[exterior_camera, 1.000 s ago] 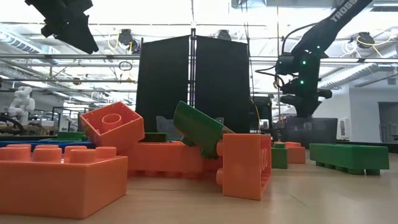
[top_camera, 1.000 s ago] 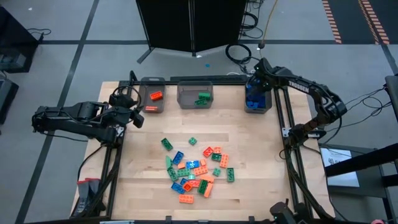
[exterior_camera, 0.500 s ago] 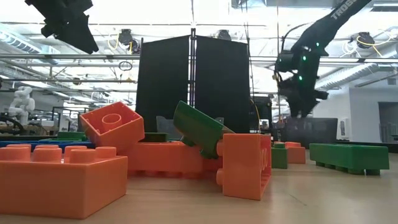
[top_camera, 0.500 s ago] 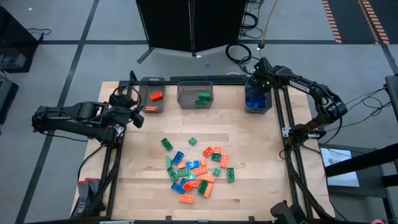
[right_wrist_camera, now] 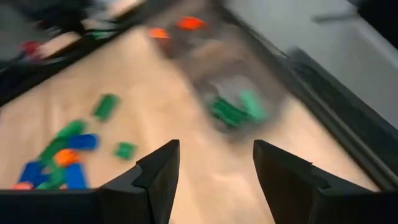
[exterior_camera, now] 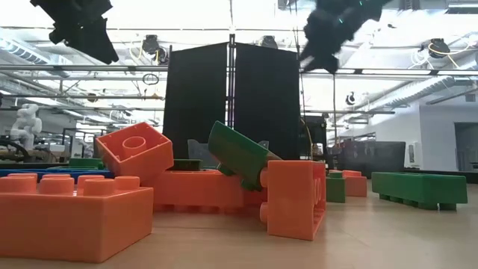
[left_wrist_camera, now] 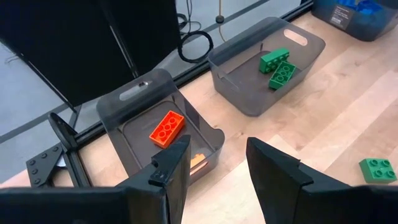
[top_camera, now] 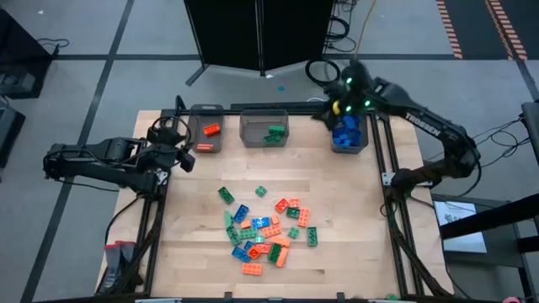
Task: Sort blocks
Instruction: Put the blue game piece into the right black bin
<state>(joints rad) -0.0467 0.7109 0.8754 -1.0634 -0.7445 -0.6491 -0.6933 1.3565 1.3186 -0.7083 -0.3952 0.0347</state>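
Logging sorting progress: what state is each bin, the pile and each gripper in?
Left bin: holds orange blocks.
Middle bin: holds green blocks.
Right bin: holds blue blocks.
Mixed pile: unsorted on table.
Left gripper: fingers open, empty.
Right gripper: fingers open, empty.

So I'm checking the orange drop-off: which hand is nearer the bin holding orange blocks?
Left. The left hand is just beside the orange blocks' bin; the right hand is above the bin of blue blocks.

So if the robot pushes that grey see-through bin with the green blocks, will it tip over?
The grey translucent plastic bin looks wide and low, so it would probably slide, not tip. Holding only two green studded bricks, it is likely light.
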